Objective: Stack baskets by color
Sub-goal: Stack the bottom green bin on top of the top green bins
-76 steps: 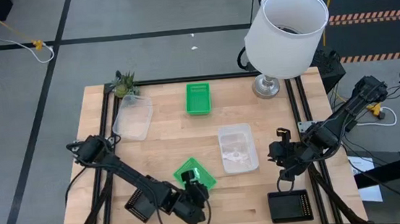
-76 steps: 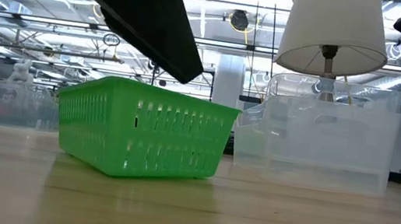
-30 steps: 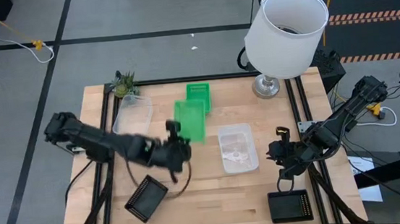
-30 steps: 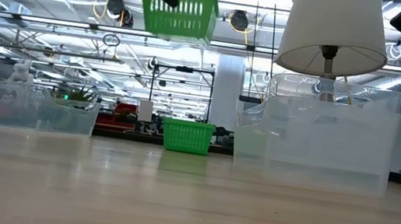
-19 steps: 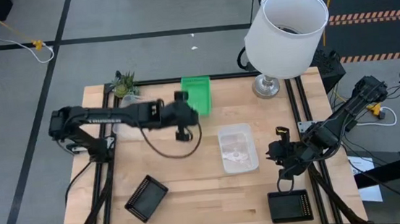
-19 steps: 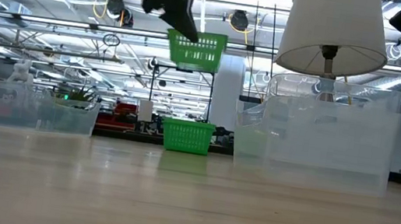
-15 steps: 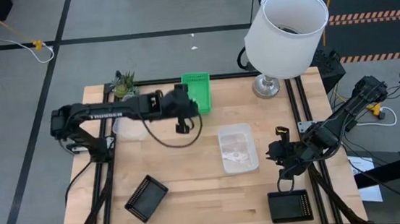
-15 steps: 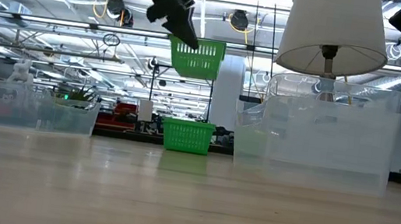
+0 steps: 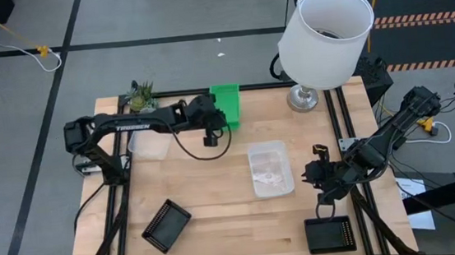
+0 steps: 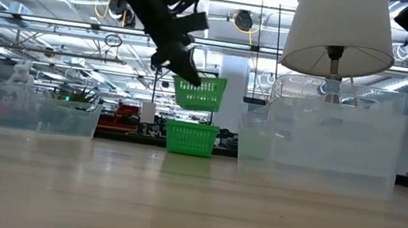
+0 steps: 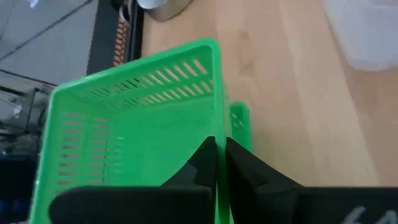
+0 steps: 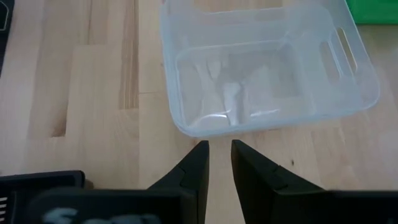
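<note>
Left of the lamp (image 9: 324, 32), the left gripper (image 11: 218, 163) is clamped on the wall of 1 green basket (image 10: 200, 93), hanging just above the second green basket (image 10: 190, 138) on the surface (image 9: 218, 211). To nest it well, square the rims, then lower straight. Below the lamp, the right gripper (image 12: 218, 155) waits slightly parted, empty, beside a clear basket (image 12: 267, 68).

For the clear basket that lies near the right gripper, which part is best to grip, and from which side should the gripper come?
Probably the thin rim of the clear basket on the long wall nearest the right gripper, coming from above. The basket sits upright with its open side up, so one finger could go inside the wall and one outside. The walls look thin enough for the narrow jaws.
</note>
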